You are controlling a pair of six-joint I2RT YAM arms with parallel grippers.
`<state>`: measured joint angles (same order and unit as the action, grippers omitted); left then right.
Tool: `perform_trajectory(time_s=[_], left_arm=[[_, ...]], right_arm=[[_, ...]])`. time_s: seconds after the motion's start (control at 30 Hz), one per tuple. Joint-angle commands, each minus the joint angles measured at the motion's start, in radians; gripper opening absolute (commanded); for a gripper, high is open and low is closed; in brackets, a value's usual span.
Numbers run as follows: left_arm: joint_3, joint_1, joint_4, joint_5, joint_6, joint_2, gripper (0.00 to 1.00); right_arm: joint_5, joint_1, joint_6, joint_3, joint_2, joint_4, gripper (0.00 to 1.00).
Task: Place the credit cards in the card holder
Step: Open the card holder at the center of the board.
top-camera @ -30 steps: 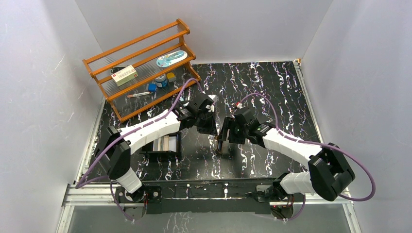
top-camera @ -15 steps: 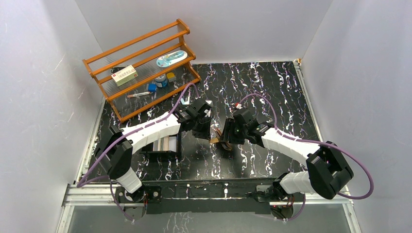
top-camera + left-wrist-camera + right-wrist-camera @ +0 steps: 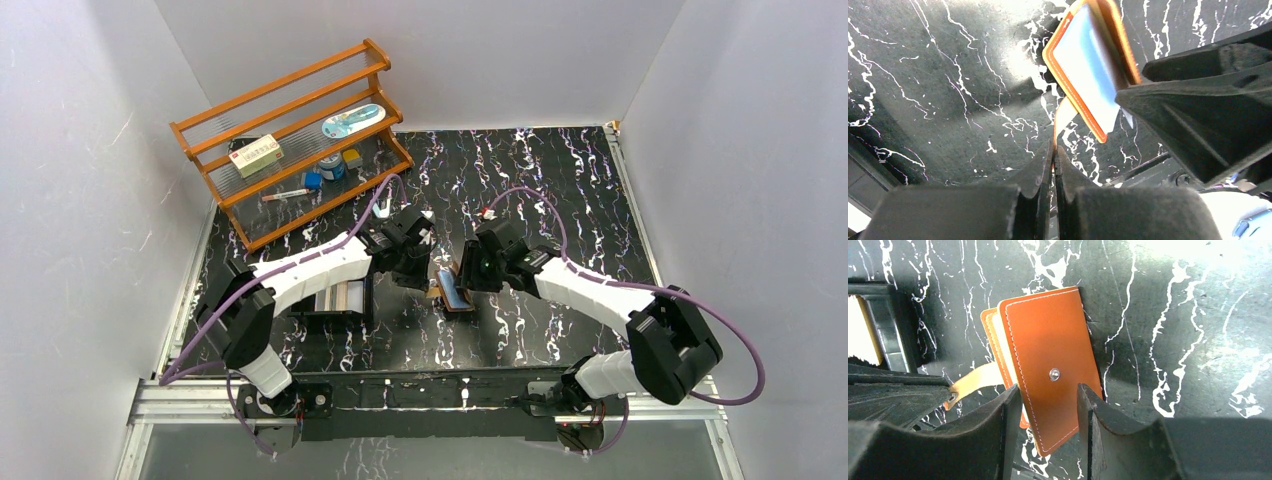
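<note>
The brown leather card holder (image 3: 1048, 340) hangs tilted just above the table, its snap stud facing the right wrist camera. My left gripper (image 3: 1054, 150) is shut on its tan strap (image 3: 1062, 112). The left wrist view shows its pale inner face (image 3: 1088, 65). My right gripper (image 3: 1048, 390) is open, its fingers (image 3: 1008, 430) standing either side of the holder's lower corner; I cannot tell whether they touch it. From above, both grippers meet at the holder (image 3: 452, 293) mid-table. The credit cards (image 3: 338, 296) stand in a black tray (image 3: 362, 300) under the left forearm.
A wooden rack (image 3: 290, 140) with a box, a pen and small jars stands at the back left. White walls close the table on three sides. The tray's corner (image 3: 883, 325) shows left of the holder in the right wrist view.
The left gripper has come lower. The right jaws have narrowed around the card holder, which has swung from edge-on to showing its inside from above. The left gripper has stayed shut.
</note>
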<state>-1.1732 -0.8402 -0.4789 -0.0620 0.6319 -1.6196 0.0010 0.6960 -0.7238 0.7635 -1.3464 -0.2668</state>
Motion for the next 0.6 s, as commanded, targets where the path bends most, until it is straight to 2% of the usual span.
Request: perform_trajectory(time_s=[0.0, 0.1, 0.57], left_arm=[[0.022, 0.004, -0.020, 0.039, -0.009, 0.003, 0.00], [0.025, 0.003, -0.025, 0.060, -0.015, -0.022, 0.00], [0.038, 0.021, -0.062, 0.116, -0.031, -0.073, 0.00]], right_arm=[[0.128, -0.002, 0.024, 0.049, -0.014, -0.096, 0.50], [0.171, -0.017, 0.021, 0.030, -0.006, -0.126, 0.49], [0.160, -0.081, 0.003, -0.076, -0.009, -0.093, 0.44]])
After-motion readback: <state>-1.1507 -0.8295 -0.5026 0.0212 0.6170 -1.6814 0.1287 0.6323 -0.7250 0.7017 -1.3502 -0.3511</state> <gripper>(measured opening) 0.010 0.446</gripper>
